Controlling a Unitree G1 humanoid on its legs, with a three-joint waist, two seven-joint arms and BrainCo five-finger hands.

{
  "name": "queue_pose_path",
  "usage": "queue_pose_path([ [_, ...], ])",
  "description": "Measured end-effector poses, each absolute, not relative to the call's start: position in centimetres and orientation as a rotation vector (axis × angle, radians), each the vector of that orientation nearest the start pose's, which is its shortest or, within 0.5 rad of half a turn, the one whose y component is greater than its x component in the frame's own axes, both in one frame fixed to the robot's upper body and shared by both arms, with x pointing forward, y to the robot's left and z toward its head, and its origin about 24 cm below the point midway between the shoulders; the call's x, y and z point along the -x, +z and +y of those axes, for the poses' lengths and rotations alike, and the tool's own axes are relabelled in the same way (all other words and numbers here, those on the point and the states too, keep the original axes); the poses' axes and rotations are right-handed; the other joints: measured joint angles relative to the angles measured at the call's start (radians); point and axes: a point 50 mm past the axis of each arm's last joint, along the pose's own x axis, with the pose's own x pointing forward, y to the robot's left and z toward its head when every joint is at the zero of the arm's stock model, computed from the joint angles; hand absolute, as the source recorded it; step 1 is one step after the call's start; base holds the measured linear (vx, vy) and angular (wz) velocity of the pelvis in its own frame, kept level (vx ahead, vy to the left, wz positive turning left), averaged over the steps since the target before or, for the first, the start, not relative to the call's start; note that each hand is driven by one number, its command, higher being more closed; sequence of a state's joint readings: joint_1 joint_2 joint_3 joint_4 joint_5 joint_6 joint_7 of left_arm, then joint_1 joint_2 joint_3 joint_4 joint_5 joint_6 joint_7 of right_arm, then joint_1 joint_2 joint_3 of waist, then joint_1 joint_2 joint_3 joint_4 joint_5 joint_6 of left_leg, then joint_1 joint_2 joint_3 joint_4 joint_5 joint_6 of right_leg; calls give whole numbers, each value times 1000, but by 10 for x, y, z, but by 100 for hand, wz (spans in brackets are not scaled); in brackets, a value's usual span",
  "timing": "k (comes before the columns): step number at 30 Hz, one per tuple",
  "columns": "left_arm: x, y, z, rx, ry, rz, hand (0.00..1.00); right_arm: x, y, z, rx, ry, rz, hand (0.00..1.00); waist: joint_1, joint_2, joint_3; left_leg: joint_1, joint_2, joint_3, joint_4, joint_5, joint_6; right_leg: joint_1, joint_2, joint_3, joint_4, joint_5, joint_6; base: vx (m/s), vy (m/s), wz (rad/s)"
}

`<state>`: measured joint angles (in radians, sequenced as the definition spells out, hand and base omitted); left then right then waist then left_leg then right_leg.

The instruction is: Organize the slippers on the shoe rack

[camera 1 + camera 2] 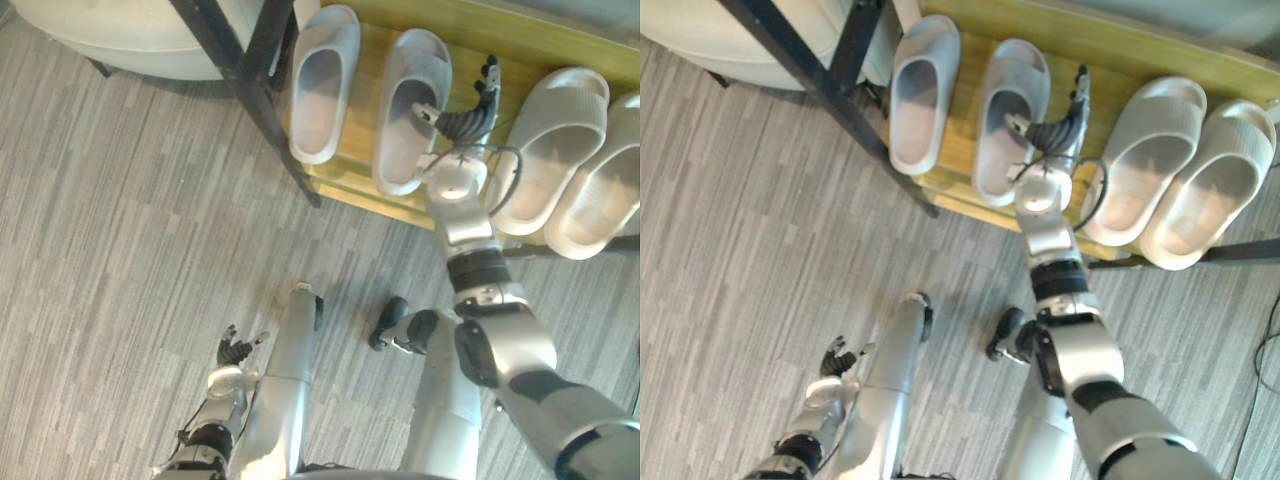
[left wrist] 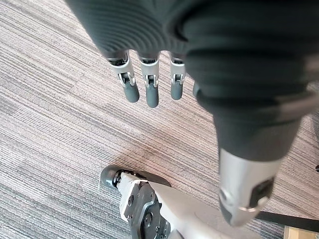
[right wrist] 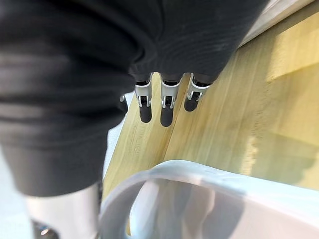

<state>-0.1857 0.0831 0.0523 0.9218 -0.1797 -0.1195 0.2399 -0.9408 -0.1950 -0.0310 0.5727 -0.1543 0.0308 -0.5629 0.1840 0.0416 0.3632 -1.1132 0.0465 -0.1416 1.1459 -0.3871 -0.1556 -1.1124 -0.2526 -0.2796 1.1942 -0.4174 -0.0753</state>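
Four slippers [image 1: 322, 85] lie side by side on the wooden rack [image 1: 520, 45], two at the left and two at the right. The right hand [image 1: 468, 112] hovers over the bare wood between the pairs. Its fingers are straight and it holds nothing (the thumb reaches over the second slipper [image 1: 400, 150]). The left hand [image 1: 236, 350] hangs low over the floor [image 1: 120, 250], fingers relaxed.

Pale grey slippers [image 1: 325, 85] — yellow wooden rack [image 1: 500, 40], grey-streaked floor [image 1: 120, 250]
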Motion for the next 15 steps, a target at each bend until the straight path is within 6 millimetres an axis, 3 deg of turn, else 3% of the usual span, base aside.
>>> queue_pose_path([
  [6,-227,-96,192,27,347,616,0,-374,216,-153,248,-462,-485,0,0,1,-4,12,10,10,-10,0,0,6,6,3,-12,7,-5,2,22,-5],
  [15,-228,-93,194,42,359,603,0,-360,175,-124,227,-339,-423,0,-7,-1,-13,43,26,21,-33,1,1,32,21,6,-36,10,2,-8,6,-4],
])
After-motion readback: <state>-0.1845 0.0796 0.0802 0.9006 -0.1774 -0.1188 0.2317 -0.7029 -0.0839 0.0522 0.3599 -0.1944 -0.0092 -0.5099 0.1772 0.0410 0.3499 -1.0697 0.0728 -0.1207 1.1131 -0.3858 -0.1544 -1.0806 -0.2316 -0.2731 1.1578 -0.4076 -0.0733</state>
